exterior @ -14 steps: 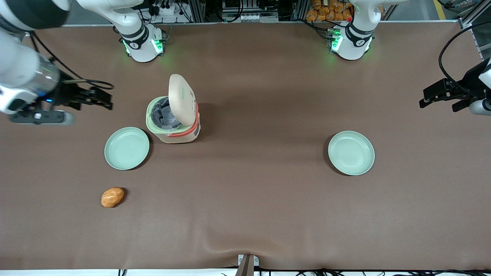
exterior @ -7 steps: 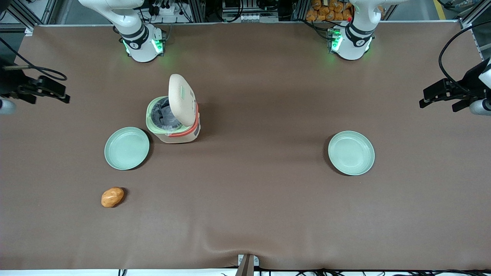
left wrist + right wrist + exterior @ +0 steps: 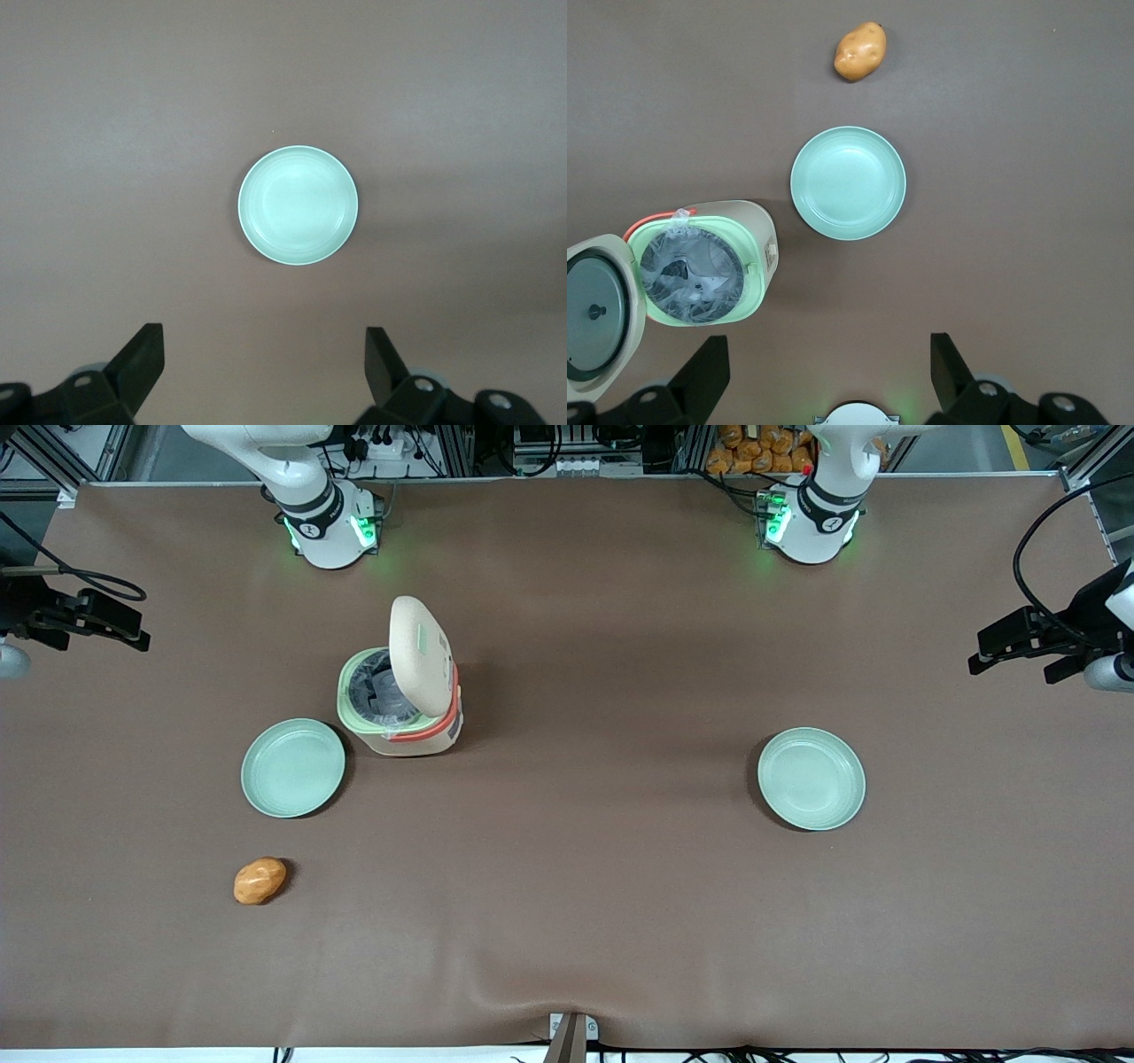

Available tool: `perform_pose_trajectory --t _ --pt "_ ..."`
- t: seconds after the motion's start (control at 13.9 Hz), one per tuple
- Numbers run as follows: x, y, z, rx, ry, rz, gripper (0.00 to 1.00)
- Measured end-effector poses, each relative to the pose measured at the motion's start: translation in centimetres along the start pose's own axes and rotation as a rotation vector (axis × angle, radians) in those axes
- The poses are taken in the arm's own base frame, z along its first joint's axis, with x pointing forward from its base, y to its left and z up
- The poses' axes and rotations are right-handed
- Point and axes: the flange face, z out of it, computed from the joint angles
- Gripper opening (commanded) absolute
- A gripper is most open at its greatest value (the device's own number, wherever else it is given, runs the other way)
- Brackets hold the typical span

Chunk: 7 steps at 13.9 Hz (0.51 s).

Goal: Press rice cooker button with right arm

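Rice cooker (image 3: 403, 691) on table (image 3: 620, 921), lid (image 3: 423, 654) standing open, dark pot (image 3: 691, 276) exposed inside pale green rim. Sits toward working arm's end, just beside green plate (image 3: 293, 768), which lies nearer front camera. Potato (image 3: 260, 880) nearer still, apart from plate. Second plate (image 3: 811, 779) well off toward parked arm's end. Gripper (image 3: 128, 630) at table's edge on working arm's end, well apart from cooker, touching nothing. Fingers (image 3: 709, 367) spread wide, holding nothing. Judged progress: lid up suggests release button already pressed, task near done or complete. Nothing evidently left except parking arm. Button itself not discernible.
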Motion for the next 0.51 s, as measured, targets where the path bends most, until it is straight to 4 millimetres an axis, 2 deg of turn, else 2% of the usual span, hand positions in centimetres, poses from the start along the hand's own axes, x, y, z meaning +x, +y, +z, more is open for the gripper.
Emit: perform_pose_trajectory --t 0.51 --pt "-0.50 -0.43 0.04 -0.001 -0.026 -0.008 1.00"
